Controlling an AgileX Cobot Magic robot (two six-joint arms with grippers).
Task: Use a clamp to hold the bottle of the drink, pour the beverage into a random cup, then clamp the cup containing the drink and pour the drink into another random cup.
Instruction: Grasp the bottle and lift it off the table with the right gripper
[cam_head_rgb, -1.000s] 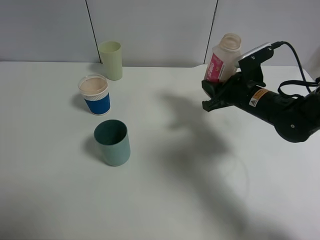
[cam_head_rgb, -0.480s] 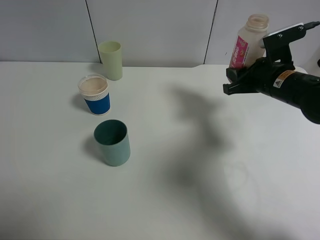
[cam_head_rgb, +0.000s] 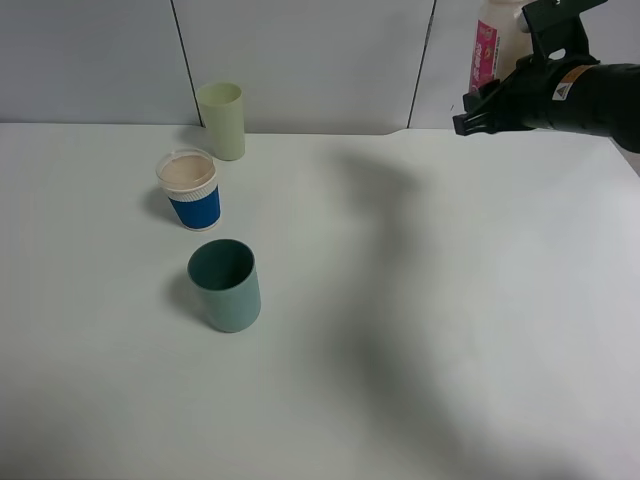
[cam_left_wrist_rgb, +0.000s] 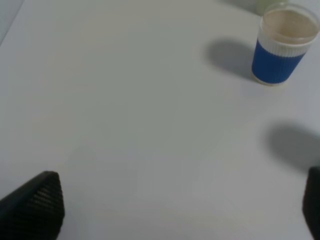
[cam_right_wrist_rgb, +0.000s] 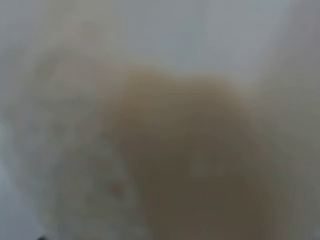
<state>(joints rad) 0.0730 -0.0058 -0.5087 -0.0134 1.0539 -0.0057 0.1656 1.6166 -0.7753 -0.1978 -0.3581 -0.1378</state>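
Observation:
The bottle (cam_head_rgb: 492, 42) with its red-pink label hangs high at the back right, its top cut off by the frame edge. My right gripper (cam_head_rgb: 478, 108) is shut on it. In the right wrist view the bottle (cam_right_wrist_rgb: 165, 150) fills the picture as a blur, with the pale beige beverage (cam_right_wrist_rgb: 195, 170) inside. The teal cup (cam_head_rgb: 226, 286) stands at the front left and its inside looks dark. Behind it stands the blue paper cup (cam_head_rgb: 190, 190), beige inside. My left gripper (cam_left_wrist_rgb: 175, 212) is open over bare table, with the blue paper cup (cam_left_wrist_rgb: 282, 46) ahead of it.
A taller pale yellow-green tumbler (cam_head_rgb: 222, 120) stands at the back left near the grey wall panels. The white table (cam_head_rgb: 400, 330) runs wide to the right of the cups. My left arm is out of the exterior high view.
My right arm has carried the bottle up and to the right, away from the table's middle. The bottle has turned from tilted to nearly upright. The cups have not moved.

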